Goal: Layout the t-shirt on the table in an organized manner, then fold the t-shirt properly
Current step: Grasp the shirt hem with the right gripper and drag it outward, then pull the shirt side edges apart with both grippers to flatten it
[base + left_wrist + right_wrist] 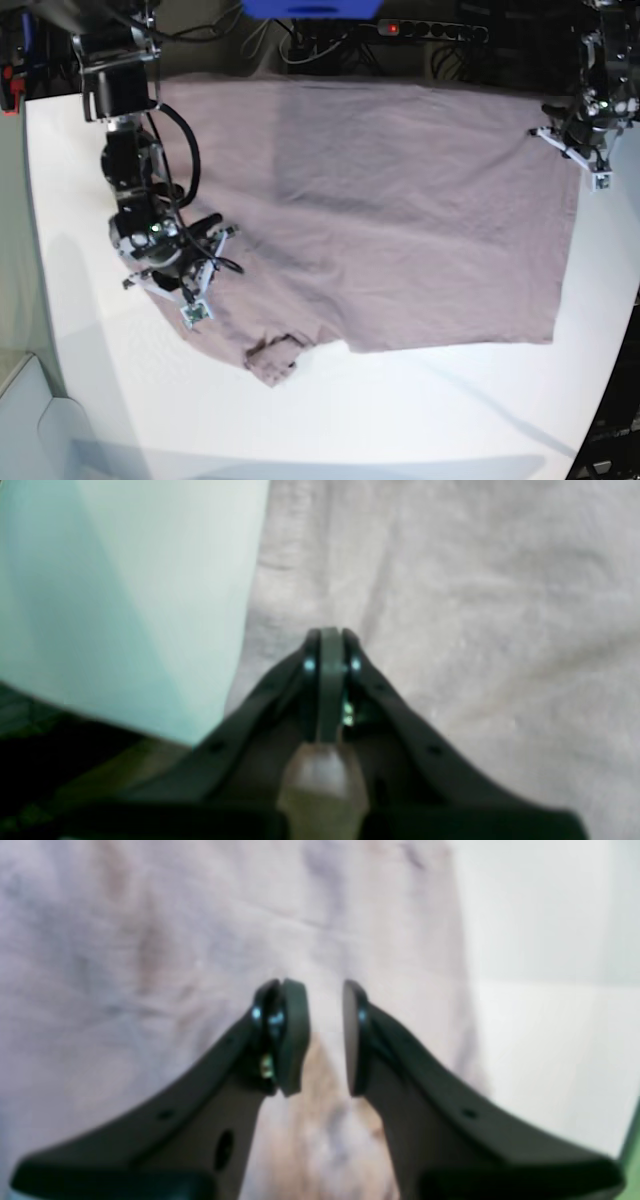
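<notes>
Shirt: t-shirt (400, 210) lies spread over the far half of the desk (400, 420), mostly flat, shallow wrinkles across the middle. Near edge reads fairly straight toward the desk's right side.
Problem spot: one sleeve, or maybe a corner, is bunched and folded over itself at the shirt's near edge, toward the desk's left; cannot tell which.
Left gripper (330, 635): at the far right corner of the desk, over the shirt's edge there. Fingers fully together. Wrist view shows cloth beyond the tips and bare desk just beside, and the shirt's edge is pinched between the fingers, held above the desk.
Right gripper (325, 1035): over the shirt's left edge, near the desk's left edge. Fingers narrowly apart, shirt cloth held between them, raised off the desk.
Why this pose: each arm sits at an opposite side of the garment, which suits tensioning or smoothing it flat. The right one's narrow gap looks sized for a pinch of thin cloth.
Stage: judged to be the layout phase, nearly done; no fold made yet.
Next need: probably the bunched part pulled outward and flattened before any folding.
Risk: the pinch here may have caught two layers, and dragging could wrinkle the flat part.
</notes>
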{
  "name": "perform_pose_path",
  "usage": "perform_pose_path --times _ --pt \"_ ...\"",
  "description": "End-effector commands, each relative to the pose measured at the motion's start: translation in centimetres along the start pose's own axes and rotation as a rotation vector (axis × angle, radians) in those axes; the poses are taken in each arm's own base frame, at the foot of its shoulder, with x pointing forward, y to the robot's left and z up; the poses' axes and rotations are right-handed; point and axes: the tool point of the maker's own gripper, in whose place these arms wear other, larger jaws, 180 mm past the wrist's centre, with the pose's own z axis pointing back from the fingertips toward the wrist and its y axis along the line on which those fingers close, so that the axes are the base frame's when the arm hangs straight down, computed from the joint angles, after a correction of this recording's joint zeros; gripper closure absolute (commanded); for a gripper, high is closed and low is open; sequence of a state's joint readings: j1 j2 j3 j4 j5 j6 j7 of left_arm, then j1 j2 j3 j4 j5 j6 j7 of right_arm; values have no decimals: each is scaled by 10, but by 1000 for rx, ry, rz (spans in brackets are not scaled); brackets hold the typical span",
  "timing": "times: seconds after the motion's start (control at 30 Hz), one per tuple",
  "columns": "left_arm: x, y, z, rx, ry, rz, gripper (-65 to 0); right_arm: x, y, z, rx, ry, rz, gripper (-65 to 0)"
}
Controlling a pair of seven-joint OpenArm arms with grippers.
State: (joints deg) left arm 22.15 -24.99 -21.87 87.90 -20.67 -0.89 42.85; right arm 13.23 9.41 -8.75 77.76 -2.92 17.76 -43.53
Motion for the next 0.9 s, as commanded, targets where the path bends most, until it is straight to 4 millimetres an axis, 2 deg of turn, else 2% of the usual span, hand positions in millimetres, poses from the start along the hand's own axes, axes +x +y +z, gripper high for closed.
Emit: perform_pose_path --times 0.0,0.13,0.27,0.43,0.57,0.63,0.7,0.87 --pt "-3 19 4 48 21 0 -4 16 -6 0 -9 -35 -3 -133" --pt "2 41 17 95 -6 29 -4 9 -4 -11 5 -26 -17 -133" --pt "24 45 33 108 -79 25 -4 6 -1 -18 17 -58 -26 -133" --pt "55 32 49 84 -173 -1 -4 -6 2 -27 29 -41 -36 -133" --pt "93 10 60 47 -291 36 -4 -4 -3 -34 28 -41 -43 -133" --pt "105 3 56 32 -317 70 -4 -5 -7 -38 25 -25 -47 -133" --pt "110 -1 41 17 -309 128 -4 -4 -13 -42 21 -14 -50 -133" --pt "101 -18 -2 -25 -209 182 -4 -2 -31 -45 -2 -1 -52 -133"
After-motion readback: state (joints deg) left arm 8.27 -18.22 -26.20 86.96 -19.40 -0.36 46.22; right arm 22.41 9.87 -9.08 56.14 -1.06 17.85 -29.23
